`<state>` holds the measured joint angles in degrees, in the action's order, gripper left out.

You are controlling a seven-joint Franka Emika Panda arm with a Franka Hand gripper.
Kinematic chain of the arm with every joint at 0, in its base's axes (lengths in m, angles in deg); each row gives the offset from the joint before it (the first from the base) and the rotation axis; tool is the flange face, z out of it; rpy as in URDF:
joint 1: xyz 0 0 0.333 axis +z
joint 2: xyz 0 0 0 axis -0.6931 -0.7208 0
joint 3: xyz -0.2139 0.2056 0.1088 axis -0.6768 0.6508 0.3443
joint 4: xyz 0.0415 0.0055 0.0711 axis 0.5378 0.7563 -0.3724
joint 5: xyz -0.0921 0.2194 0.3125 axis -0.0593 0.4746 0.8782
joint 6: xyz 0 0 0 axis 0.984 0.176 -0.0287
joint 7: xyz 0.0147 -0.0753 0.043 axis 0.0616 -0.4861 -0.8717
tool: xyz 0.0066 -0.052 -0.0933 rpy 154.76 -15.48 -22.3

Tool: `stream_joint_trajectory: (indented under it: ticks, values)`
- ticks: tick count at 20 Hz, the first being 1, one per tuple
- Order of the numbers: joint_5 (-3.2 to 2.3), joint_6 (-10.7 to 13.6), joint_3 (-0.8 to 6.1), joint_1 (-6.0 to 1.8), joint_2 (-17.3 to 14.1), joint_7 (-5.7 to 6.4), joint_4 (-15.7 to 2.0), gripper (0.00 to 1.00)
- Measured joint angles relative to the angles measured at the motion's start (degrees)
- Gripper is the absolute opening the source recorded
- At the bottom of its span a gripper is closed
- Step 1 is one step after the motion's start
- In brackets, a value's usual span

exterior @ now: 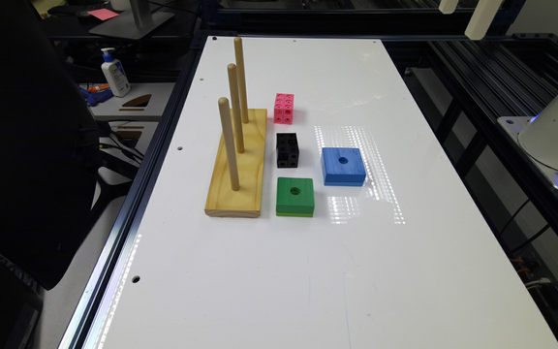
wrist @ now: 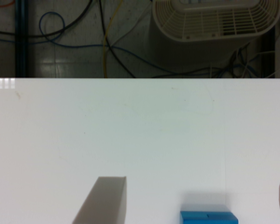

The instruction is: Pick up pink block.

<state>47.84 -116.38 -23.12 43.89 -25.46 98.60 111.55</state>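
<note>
**Pink block sat untouched on the white surface**

The white surface [exterior: 405, 252] carried everything. Largest on it was a wooden base [exterior: 238, 167] with three upright pegs, toward the exterior view's left. To its right lay a flat blue block [exterior: 343, 166] with a centre hole, and a flat green block [exterior: 295, 196] of like shape on the near side. Between the green block and the far end stood a black cube [exterior: 287, 150].

Smallest of the group, matched by the black cube, was the pink block [exterior: 284, 108]: a bright pink cube built of snap-together pieces, its faces dotted with small round holes. It stood upright on the surface just beyond the black cube, apart from it, beside the far end of the wooden base.

In the wrist view the claw [wrist: 196, 200] hung released, its fingers [wrist: 105, 203] spread wide over the surface, the blue block's edge between them.
</note>
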Motion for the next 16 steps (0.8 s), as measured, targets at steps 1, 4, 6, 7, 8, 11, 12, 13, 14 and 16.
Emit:
stream_joint_trajectory:
  ticks: [1, 4, 6, 7, 8, 11, 12, 13, 14, 16]
  values:
    - [0.00, 0.0, 0.00, 0.00, 0.0, 0.00, 0.01, 1.00]
    - [0.00, 0.1, 0.00, -0.01, 0.3, 0.00, 0.20, 1.00]
    - [0.00, 0.1, 0.00, -0.01, 0.3, 0.00, 0.25, 1.00]
    - [0.00, 0.1, 0.00, -0.02, 0.3, 0.00, 0.25, 1.00]
    - [0.00, 0.1, 0.00, -0.06, 0.3, 0.00, 0.25, 1.00]
    - [-0.02, 0.1, -0.03, -0.19, 0.3, -0.03, 0.25, 1.00]
    - [-0.02, 0.1, -0.03, -0.27, 0.3, -0.06, 0.25, 1.00]
    - [-0.03, 0.1, -0.03, -0.37, 0.3, -0.10, 0.25, 1.00]
    - [-0.04, 0.0, -0.03, -0.46, 0.3, -0.14, 0.25, 1.00]
    - [-0.11, 0.0, -0.05, -0.88, 0.3, -0.34, 0.25, 1.00]
